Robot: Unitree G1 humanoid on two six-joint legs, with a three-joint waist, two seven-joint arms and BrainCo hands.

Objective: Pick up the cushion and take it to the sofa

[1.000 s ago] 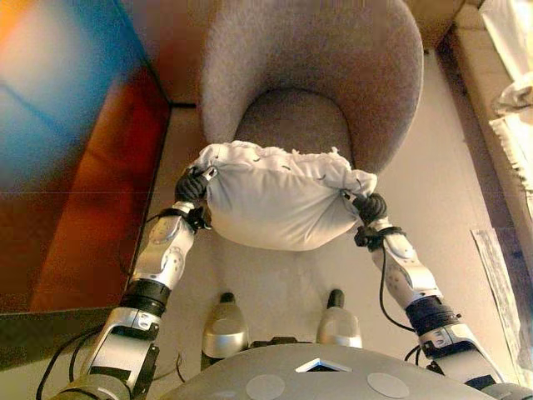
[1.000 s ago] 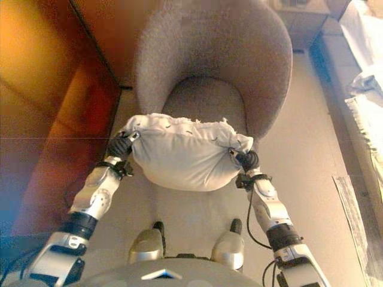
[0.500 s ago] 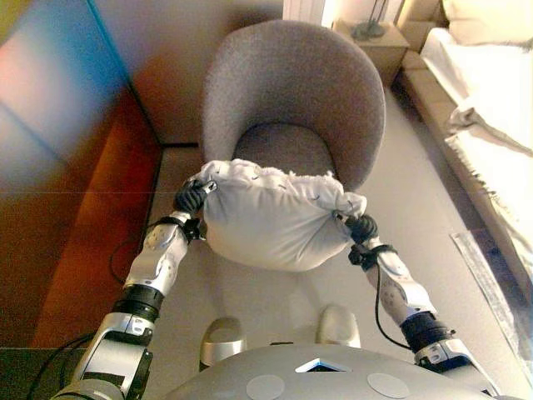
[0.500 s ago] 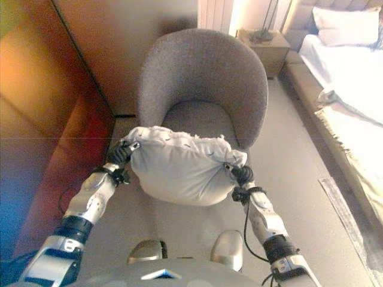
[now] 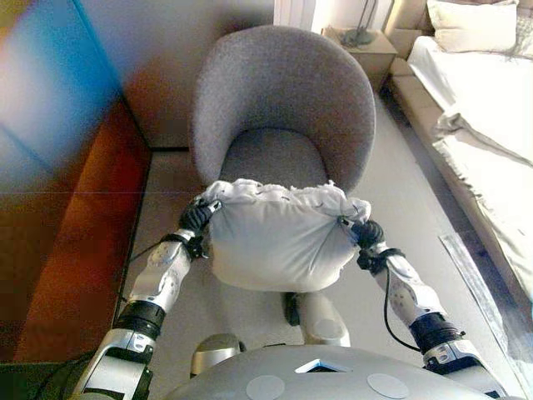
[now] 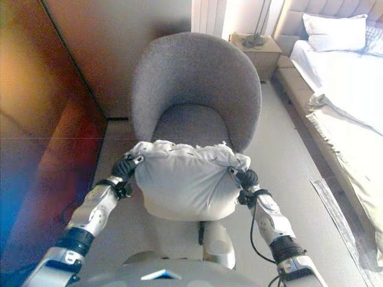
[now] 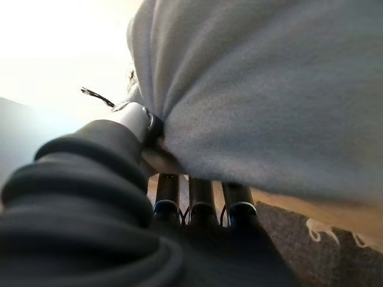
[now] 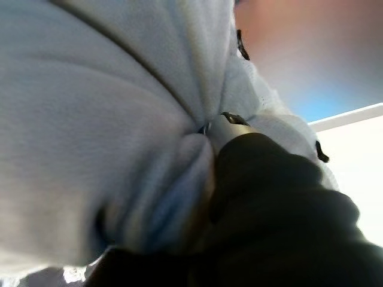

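Note:
A white cushion (image 5: 279,237) with a frilled top edge hangs in the air between my two hands, in front of the grey round-backed sofa chair (image 5: 283,92). My left hand (image 5: 196,217) is shut on the cushion's left upper corner. My right hand (image 5: 366,232) is shut on its right upper corner. In the left wrist view the cushion (image 7: 269,89) bunches where the fingers (image 7: 200,200) pinch it. The right wrist view shows cushion cloth (image 8: 90,107) gathered into the right hand (image 8: 263,179). The chair's seat (image 5: 271,158) lies just beyond the cushion.
A dark red-brown cabinet wall (image 5: 67,217) runs along the left. On the right stands a bed (image 5: 487,125) with white sheets and a pillow (image 5: 475,25). A small bedside table (image 5: 362,46) sits behind the chair. Beige floor (image 5: 416,192) lies between chair and bed.
The view has risen and drawn back, so the chair and bed show more fully. Both hands still hold the cushion, still hanging at about the same height before the seat.

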